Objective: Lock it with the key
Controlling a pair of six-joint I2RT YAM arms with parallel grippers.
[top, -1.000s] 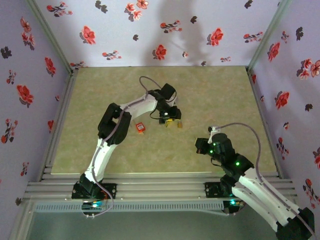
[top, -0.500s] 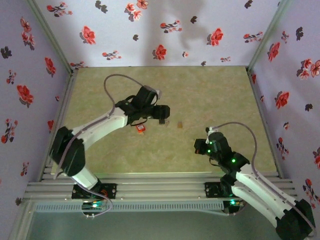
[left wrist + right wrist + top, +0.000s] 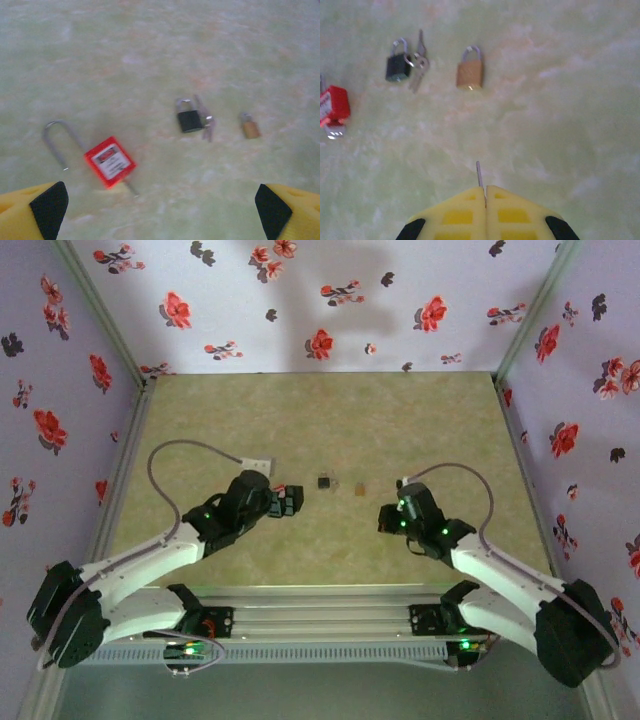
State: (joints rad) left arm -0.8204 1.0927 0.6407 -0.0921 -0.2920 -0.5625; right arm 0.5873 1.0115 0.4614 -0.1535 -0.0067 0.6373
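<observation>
- the key (image 3: 189,121) is lying flat on the worktop (image 3: 150,45), between the red padlock (image 3: 109,161) and the brass padlock (image 3: 250,128). it's near both, touching neither, and nobody's holding it.
- left jaws are spread wide with nothing between the black pads (image 3: 47,207). right jaws are pressed tight together.
- biggest worry imo: the key is tiny and flat, and it hangs with another key from a small black padlock's shackle. a pinch from above could slide it away or come up with the wrong bit.
- the brass padlock sits close enough that a sloppy reach could bump it. the red padlock looks light, so poking a key at it with no second grip would probably just shove it around.
- hard to make out: the left wrist view is blurry, so i can't tell the key's blade from the other key's, or find the red padlock's keyhole.
- a thin metal sliver (image 3: 478,174) pokes out of the right jaws' seam. no idea what it is.
- in the right wrist view the red padlock is cut off by the left edge.
</observation>
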